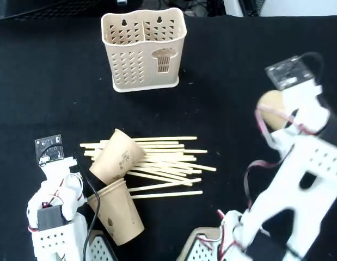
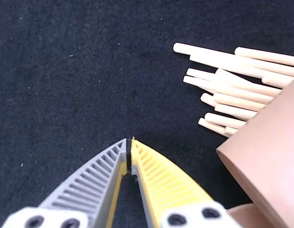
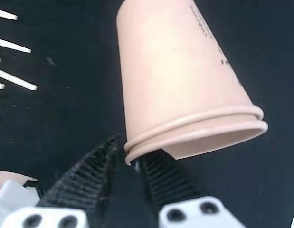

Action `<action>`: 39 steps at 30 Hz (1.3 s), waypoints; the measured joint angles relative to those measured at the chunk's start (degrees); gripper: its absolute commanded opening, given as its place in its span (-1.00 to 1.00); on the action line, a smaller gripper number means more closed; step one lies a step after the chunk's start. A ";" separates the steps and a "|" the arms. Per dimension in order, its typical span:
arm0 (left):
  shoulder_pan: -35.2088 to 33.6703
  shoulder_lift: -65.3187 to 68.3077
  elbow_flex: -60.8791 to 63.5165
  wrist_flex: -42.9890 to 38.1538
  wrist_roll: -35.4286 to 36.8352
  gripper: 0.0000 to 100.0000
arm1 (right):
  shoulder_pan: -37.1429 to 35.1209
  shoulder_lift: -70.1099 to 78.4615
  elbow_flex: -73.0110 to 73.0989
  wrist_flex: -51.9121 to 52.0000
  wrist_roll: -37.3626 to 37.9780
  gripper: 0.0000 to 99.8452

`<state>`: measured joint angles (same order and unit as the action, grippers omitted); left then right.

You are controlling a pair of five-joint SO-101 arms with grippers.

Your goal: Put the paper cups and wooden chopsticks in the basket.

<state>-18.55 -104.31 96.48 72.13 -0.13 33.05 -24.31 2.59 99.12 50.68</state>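
The right gripper (image 3: 132,159) has its black ribbed fingers (image 3: 92,173) nearly closed, pinching the rolled rim of a tan paper cup (image 3: 184,80). The cup tilts away from them, mouth toward the fingers. Two rim rings sit one just above the other, so it may be two nested cups; I cannot tell. Its base is cut off at the frame edge. From above, this cup (image 1: 271,109) is well apart from the pile of pale wooden chopsticks (image 1: 163,163), on the pile's right, and mostly hidden behind the white right arm (image 1: 304,163).

Two more tan paper cups lie on their sides at the pile's left end. One (image 1: 118,157) rests across the sticks, and the other (image 1: 116,220) touches it on the near side.

The left gripper (image 2: 129,142) has its grey and yellow fingers closed tip to tip on nothing. It is just beside the stick ends (image 2: 232,90), above the black table cloth (image 2: 66,71).

A beige perforated plastic basket (image 1: 144,51) stands upright beyond the pile, well apart.
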 measured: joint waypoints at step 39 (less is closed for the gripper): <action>0.00 0.00 0.00 0.00 0.00 -0.94 | -3.52 19.87 7.47 -3.96 8.26 -0.97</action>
<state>-18.55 -104.31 96.48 72.13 -0.13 29.54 -4.44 10.07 95.16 58.95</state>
